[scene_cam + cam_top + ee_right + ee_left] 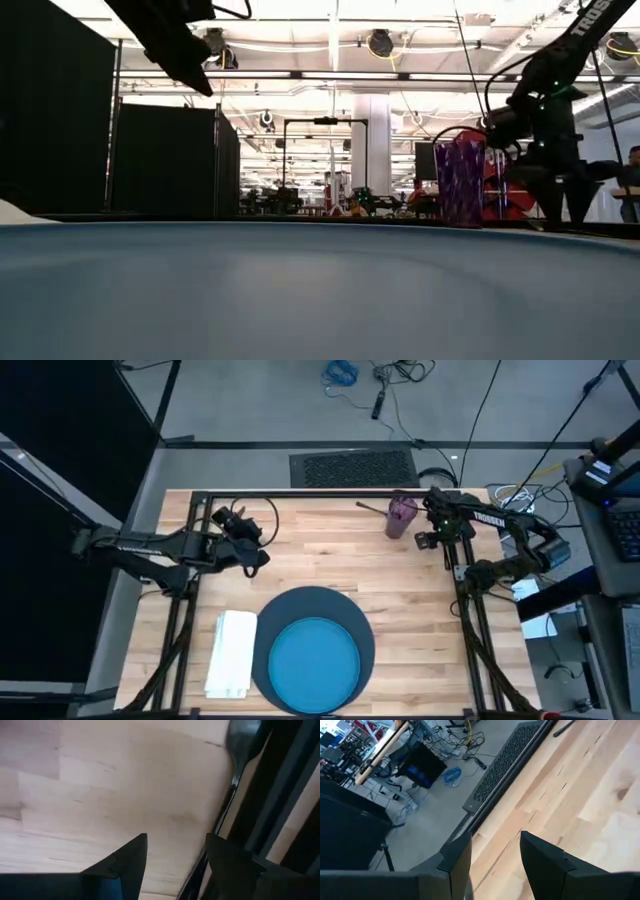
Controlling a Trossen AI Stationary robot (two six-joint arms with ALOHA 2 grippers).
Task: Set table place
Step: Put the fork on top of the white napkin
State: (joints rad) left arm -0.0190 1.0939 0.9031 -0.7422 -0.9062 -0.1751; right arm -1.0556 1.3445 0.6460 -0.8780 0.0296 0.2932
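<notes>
On the near side of the desk [420, 610] sits the dark navy mat [352, 612] with the bright blue plate [315, 663] on top of it, and the white napkin [231, 652] lies just beside the mat on its left, touching or nearly touching its edge. The purple cup [401, 515] stands upright at the far edge, toward the right, with some thin dark item [372, 508] lying on the wood just beside it — too small to say what it is.

The left hand [258, 546] hangs over bare wood at the far left part of the desk, fingers parted, holding nothing. The right hand [432, 540] is close to the cup on its right — also spread and empty.
</notes>
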